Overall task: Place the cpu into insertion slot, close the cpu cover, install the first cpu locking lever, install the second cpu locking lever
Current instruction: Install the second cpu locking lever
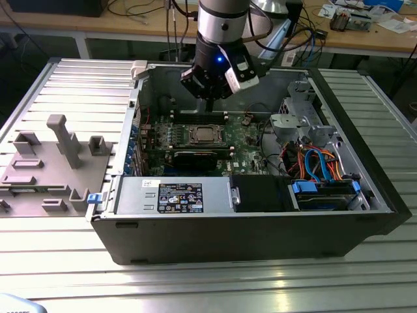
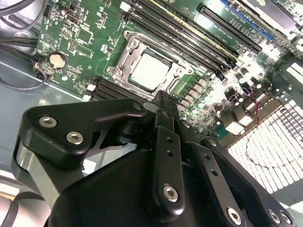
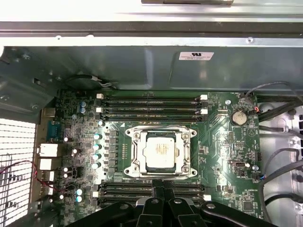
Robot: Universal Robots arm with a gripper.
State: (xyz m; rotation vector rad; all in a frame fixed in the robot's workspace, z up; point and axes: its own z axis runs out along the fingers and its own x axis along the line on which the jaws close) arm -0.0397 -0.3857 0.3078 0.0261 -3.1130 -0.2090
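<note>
Presently the gripper (image 1: pixel 210 98) hangs closed and empty over the cpu (image 1: pixel 202 134), mid-frame. The cpu lies in the insertion slot (image 3: pixel 161 152) under the closed cpu cover (image 3: pixel 137 153). Memory slots (image 3: pixel 150 106) flank it.

- The computer case (image 1: pixel 260 222) lies open on the metal table (image 1: pixel 208 287).
- The circuit board (image 1: pixel 244 140) lies flat inside the case.
- The insertion slot (image 3: pixel 161 152) sits in the middle of the circuit board.
- The cpu (image 3: pixel 160 151) lies in the insertion slot.
- The cpu cover (image 3: pixel 135 153) lies down around the cpu.
- Long memory slots (image 3: pixel 151 108) run along two opposite sides of the insertion slot.
- The gripper (image 1: pixel 210 101) hangs above the circuit board, just beside the insertion slot.
- A bundle of cables (image 1: pixel 319 163) lies in the case toward the exterior view's right.
- A plastic tray (image 1: pixel 49 169) sits on the table at the exterior view's left, beside the case.
</note>
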